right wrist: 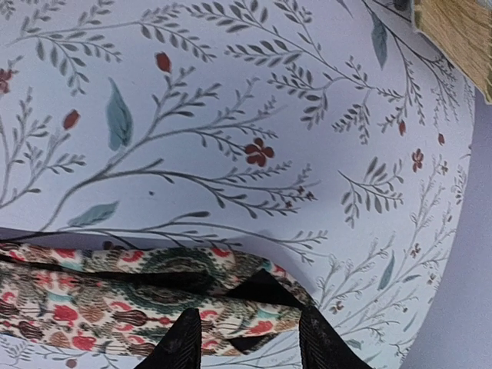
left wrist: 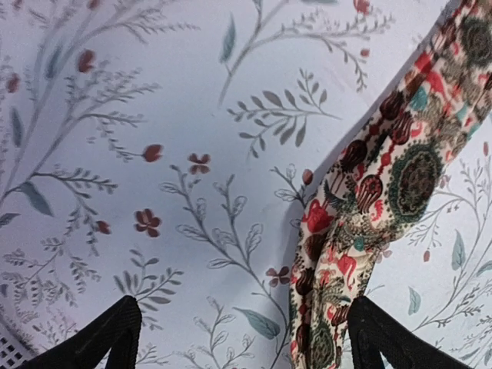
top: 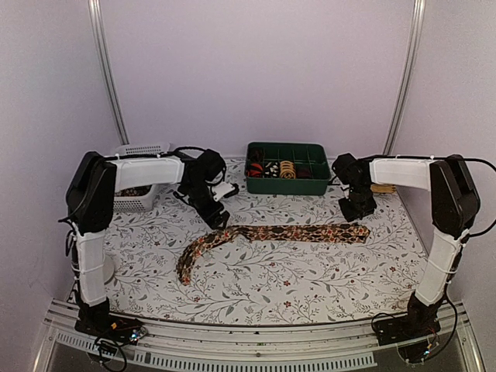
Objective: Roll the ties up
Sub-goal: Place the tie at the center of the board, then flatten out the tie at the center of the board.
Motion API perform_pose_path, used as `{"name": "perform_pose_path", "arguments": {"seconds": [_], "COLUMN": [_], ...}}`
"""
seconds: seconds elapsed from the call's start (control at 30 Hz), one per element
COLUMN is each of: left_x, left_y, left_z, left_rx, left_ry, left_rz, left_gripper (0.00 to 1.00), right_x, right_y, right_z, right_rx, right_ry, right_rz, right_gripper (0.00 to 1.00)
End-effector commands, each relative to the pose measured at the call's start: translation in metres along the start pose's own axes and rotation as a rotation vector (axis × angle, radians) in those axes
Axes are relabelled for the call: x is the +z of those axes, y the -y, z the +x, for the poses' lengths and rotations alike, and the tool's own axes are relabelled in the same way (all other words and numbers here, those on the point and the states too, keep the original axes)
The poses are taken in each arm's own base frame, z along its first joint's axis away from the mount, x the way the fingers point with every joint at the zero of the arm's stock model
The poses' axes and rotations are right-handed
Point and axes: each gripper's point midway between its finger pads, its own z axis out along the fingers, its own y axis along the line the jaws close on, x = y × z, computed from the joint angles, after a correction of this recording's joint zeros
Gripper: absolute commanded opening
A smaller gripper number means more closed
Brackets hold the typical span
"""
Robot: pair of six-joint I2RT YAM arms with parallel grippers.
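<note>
Desk under a flowered cloth carries everything. Across its middle lies the tie, dark brown with a reddish-cream print. It is flat and unrolled, straight from its right end and bending toward the near edge at its left. Behind it stands the green tray with rolled ties in some compartments, and the white basket sits at the back left.

Left jaws hang wide open over the tie's left stretch, the fabric passing close by one finger, nothing gripped. Right jaws stand part open just above the tie's right end, where dark lining shows at a fold; they hold nothing.

Rolling looks not yet begun. The next move probably calls for closing on one end and turning it over on itself, while the other jaws steady the length.
</note>
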Motion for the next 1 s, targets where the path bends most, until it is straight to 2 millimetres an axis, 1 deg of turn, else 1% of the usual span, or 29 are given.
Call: {"name": "perform_pose_path", "arguments": {"seconds": [0.0,0.1,0.17,0.23,0.27,0.3,0.37,0.43,0.47,0.5,0.57,0.67,0.73,0.83,0.97], "left_x": [-0.075,-0.093,-0.103,-0.112,-0.114,-0.118,-0.119,-0.121,-0.118,-0.119,-0.118,-0.105,-0.097,-0.089,-0.077], "left_y": [-0.031,-0.029,-0.013,0.005,0.015,0.022,0.032,0.036,0.038,0.038,0.045,0.062,0.069,0.073,0.081], "left_z": [-0.038,-0.035,-0.029,-0.019,-0.013,-0.007,0.01,0.029,0.043,0.052,0.071,0.098,0.117,0.137,0.156], "left_rx": [-0.092,-0.124,-0.14,-0.154,-0.157,-0.174,-0.228,-0.305,-0.332,-0.371,-0.435,-0.506,-0.55,-0.596,-0.619], "left_ry": [0.25,0.29,0.308,0.323,0.325,0.335,0.329,0.321,0.306,0.303,0.285,0.241,0.199,0.146,0.067], "left_rz": [-0.098,-0.089,-0.029,-0.003,-0.001,-0.01,-0.029,-0.075,-0.104,-0.128,-0.138,-0.129,-0.161,-0.226,-0.276], "left_gripper": [0.93,0.94,0.95,0.98,0.98,0.98,0.99,1.0,1.0,1.0,1.0,1.0,1.0,1.0,1.0], "right_x": [-0.019,-0.033,-0.042,-0.043,-0.045,-0.046,-0.046,-0.048,-0.047,-0.048,-0.05,-0.053,-0.055,-0.056,-0.056], "right_y": [-0.033,-0.05,-0.061,-0.072,-0.074,-0.077,-0.082,-0.087,-0.088,-0.089,-0.091,-0.092,-0.092,-0.094,-0.093], "right_z": [-0.023,-0.028,-0.03,-0.021,-0.02,-0.018,-0.013,-0.009,-0.006,-0.005,-0.005,-0.007,-0.01,-0.013,-0.015], "right_rx": [0.071,0.078,0.072,0.042,0.031,0.023,0.014,0.009,0.01,0.012,0.026,0.055,0.079,0.101,0.115], "right_ry": [0.11,0.156,0.179,0.176,0.183,0.188,0.191,0.193,0.193,0.196,0.201,0.217,0.233,0.247,0.258], "right_rz": [-0.232,-0.338,-0.401,-0.43,-0.429,-0.428,-0.438,-0.459,-0.465,-0.471,-0.482,-0.501,-0.513,-0.527,-0.519], "right_gripper": [0.43,0.43,0.43,0.43,0.43,0.43,0.43,0.43,0.43,0.43,0.43,0.43,0.43,0.44,0.43]}}
